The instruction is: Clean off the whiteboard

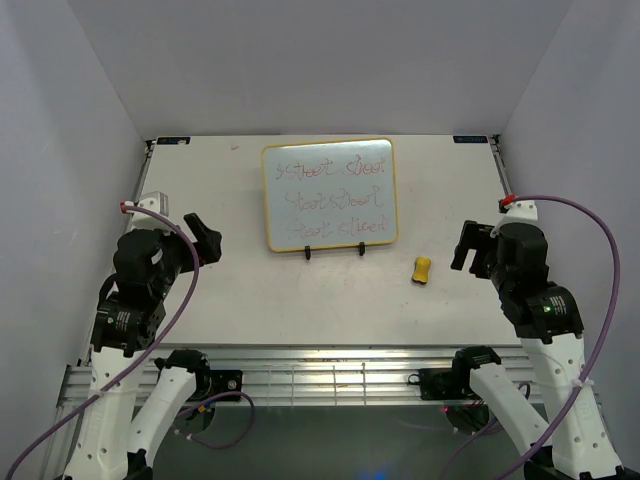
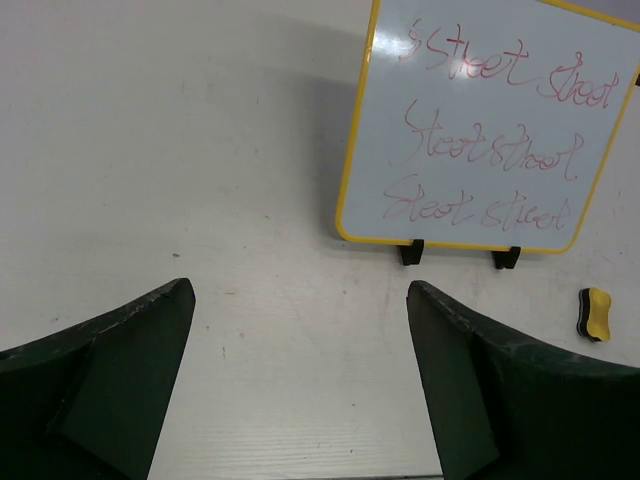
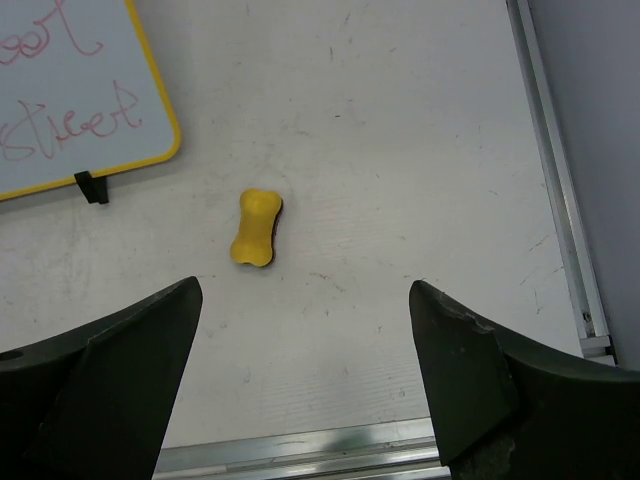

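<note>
Whiteboard [image 1: 329, 194] stands propped on two black stand feet [image 1: 310, 253], mid-rear of the surface [image 1: 250, 295]. Three rows of red scribble cover it. Yellow eraser [image 1: 423, 269] lies on the surface near the board's lower right corner, not touching it. Left fingers [image 2: 120, 370]: spread wide, empty, left of the board. Right fingers [image 3: 110, 370]: spread wide, empty, near the eraser but apart from it.
</note>
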